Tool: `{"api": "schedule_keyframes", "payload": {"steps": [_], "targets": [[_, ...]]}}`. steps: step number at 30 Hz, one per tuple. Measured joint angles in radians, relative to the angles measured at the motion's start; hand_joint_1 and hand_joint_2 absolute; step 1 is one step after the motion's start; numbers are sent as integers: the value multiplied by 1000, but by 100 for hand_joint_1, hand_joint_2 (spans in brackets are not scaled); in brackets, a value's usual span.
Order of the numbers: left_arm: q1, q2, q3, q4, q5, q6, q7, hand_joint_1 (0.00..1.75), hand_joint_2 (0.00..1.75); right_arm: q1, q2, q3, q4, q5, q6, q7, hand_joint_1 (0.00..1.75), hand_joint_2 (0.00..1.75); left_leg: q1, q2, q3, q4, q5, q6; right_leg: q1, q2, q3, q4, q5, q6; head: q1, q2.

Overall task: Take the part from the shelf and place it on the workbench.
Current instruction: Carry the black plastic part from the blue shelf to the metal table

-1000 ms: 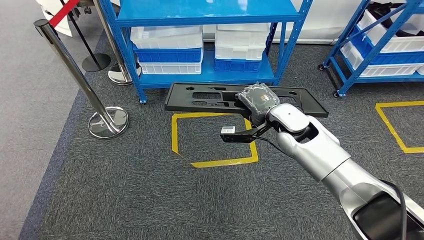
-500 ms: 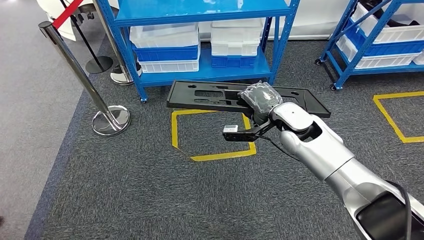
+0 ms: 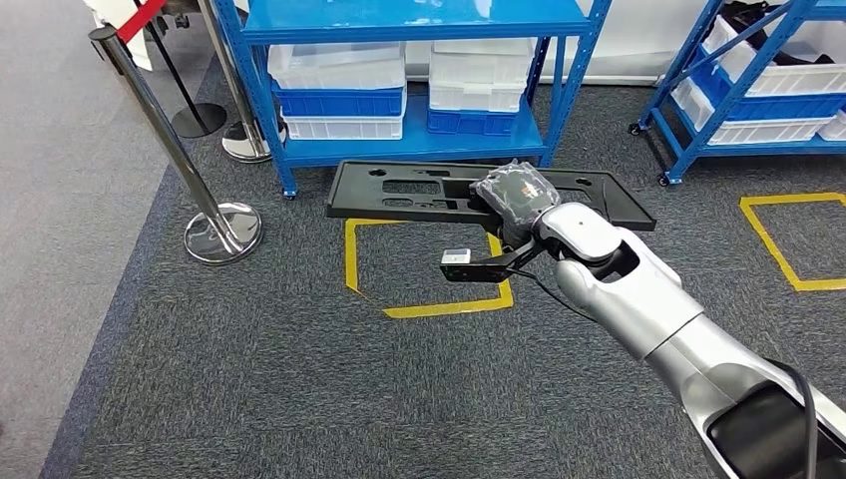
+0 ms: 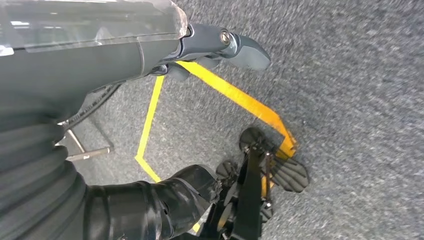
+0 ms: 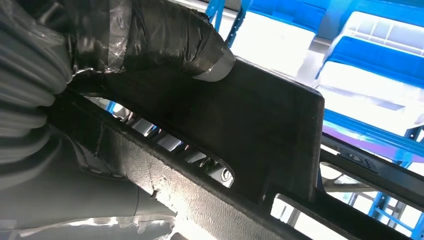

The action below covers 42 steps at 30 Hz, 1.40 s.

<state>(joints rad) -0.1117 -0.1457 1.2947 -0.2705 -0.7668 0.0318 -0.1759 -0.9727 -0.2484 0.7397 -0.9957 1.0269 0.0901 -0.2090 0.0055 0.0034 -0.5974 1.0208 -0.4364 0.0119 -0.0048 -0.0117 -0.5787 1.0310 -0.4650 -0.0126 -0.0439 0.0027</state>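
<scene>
The part point(image 3: 419, 190) is a long, flat black plastic panel with cut-outs. It hangs level above the carpet in front of the blue shelf point(image 3: 399, 150). My right hand point(image 3: 514, 198), wrapped in a dark cover, grips the panel near its middle from the near side. In the right wrist view the covered fingers point(image 5: 165, 35) press on the panel's point(image 5: 260, 130) flat face. In the left wrist view my left hand point(image 4: 100, 65) hangs over the carpet with thumb and fingers apart and nothing in it.
The blue shelf's low tier holds white and blue bins point(image 3: 339, 85). A second blue shelf point(image 3: 758, 90) stands at the right. A steel stanchion point(image 3: 221, 228) stands to the left. Yellow tape squares point(image 3: 439, 304) mark the grey carpet below the panel and at the right point(image 3: 798, 239).
The whole picture has shifted slightly, so the camera has moved. The panel stays in my right hand's grip at about the same place.
</scene>
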Motion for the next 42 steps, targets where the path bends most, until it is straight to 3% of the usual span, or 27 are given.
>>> {"api": "schedule_keyframes", "payload": {"steps": [5,7,10,11,12,13,14,16,18,20,22,24,26,27,28,30,31,32,34,36,38,41,42], "targets": [[-1,1,0,0,2,-2,-3,0,175,1,1,-1,-4,7,-11,17,175,175,-5,0,-5,0,6,19,-8,-1,-2,-9,10,21,0,0],[-1,1,0,0,2,-2,-3,0,175,1,0,-2,-7,15,-16,27,175,175,2,3,-1,-16,17,29,-7,3,-13,15,-11,26,0,0],[-2,0,0,0,2,-2,-3,0,175,7,-4,-3,-8,21,-18,32,175,175,5,7,-4,-25,26,36,-11,9,-84,174,-104,29,0,0],[-2,1,0,0,2,-2,-3,0,175,12,-5,-3,-8,22,-19,32,175,175,6,8,-6,-25,27,36,-14,10,-109,231,-124,31,0,0],[-2,1,0,0,2,-2,-3,0,175,17,-6,-3,-8,22,-19,32,175,175,6,7,-8,-23,27,35,-17,10,-121,260,-127,33,0,0],[-2,1,0,0,3,-2,-3,0,175,21,-6,-3,-8,22,-19,32,175,175,7,7,-10,-20,27,33,-22,10,-115,251,-110,35,0,0],[-1,1,0,0,3,-2,-3,0,175,23,-6,-4,-9,22,-20,33,175,175,9,6,-11,-15,25,29,-27,9,-93,208,-79,38,0,0],[-1,1,0,0,3,-2,-3,0,175,23,-6,-7,-11,22,-23,35,175,175,11,4,-19,2,19,15,-30,9,-35,87,-29,41,0,0],[-1,1,0,0,3,-2,-3,0,175,24,-6,-12,-15,23,-26,35,175,175,10,3,-29,14,17,-1,-26,11,-14,32,-18,35,-1,0],[-1,1,0,0,3,-3,-3,0,175,27,-6,-15,-16,26,-28,36,175,175,11,3,-33,12,23,-13,-21,12,-20,32,-15,21,-1,0],[-1,-1,0,0,3,-3,-3,0,175,28,-5,-18,-17,29,-28,38,175,175,15,3,-41,26,9,-24,-20,12,-23,27,-7,6,-1,0],[-1,-1,0,0,3,-2,-3,0,175,28,-3,-20,-19,32,-28,41,175,175,17,3,-77,110,-47,-30,-20,13,-26,24,0,-7,-1,0],[-1,0,0,0,3,-2,-3,0,175,31,-3,-20,-20,34,-28,41,175,175,17,3,-132,240,-109,-33,-15,13,-31,24,3,-12,-1,0],[-1,0,0,0,3,-2,-3,0,175,33,-3,-20,-20,34,-28,41,175,175,16,3,-148,281,-120,-32,-12,13,-32,24,3,-13,-1,0],[0,0,0,0,3,-2,-3,0,175,35,-3,-20,-20,35,-28,41,175,175,15,2,-147,287,-114,-28,-8,15,-33,24,4,-13,-1,0],[0,-1,0,0,3,-2,-3,0,175,37,-2,-22,-21,34,-28,42,175,175,12,-10,-91,187,-57,-14,-3,23,-33,24,5,-14,-1,0],[1,0,0,0,3,-2,-3,0,175,36,-2,-24,-23,34,-29,42,175,175,12,-30,-52,118,-33,-4,-1,28,-34,24,5,-13,-1,0],[1,1,0,0,3,-2,-3,0,175,36,0,-26,-24,34,-29,43,175,175,10,-48,-21,61,-16,4,-1,32,-35,25,6,-11,-1,0],[2,2,0,0,3,-2,-3,0,175,35,3,-27,-26,34,-30,44,175,175,7,-66,4,15,-14,13,-7,43,-41,23,12,-2,-1,0],[2,0,0,0,3,-2,-3,0,175,37,5,-29,-29,33,-31,44,175,175,6,-47,8,-1,-8,13,-11,58,-44,19,18,10,-2,0],[1,-2,0,0,3,-2,-3,0,175,38,4,-36,-32,31,-32,47,175,175,11,-23,19,-24,3,17,-9,53,-58,43,-1,20,0,0],[0,-3,0,0,3,-2,-3,0,175,40,5,-43,-33,35,-35,51,175,175,11,9,21,-32,7,23,-10,26,-136,202,-82,30,1,0],[0,-3,0,0,3,-2,-3,0,175,44,5,-43,-33,37,-35,51,175,175,10,19,20,-30,5,23,-11,22,-157,248,-94,33,1,0]]}}
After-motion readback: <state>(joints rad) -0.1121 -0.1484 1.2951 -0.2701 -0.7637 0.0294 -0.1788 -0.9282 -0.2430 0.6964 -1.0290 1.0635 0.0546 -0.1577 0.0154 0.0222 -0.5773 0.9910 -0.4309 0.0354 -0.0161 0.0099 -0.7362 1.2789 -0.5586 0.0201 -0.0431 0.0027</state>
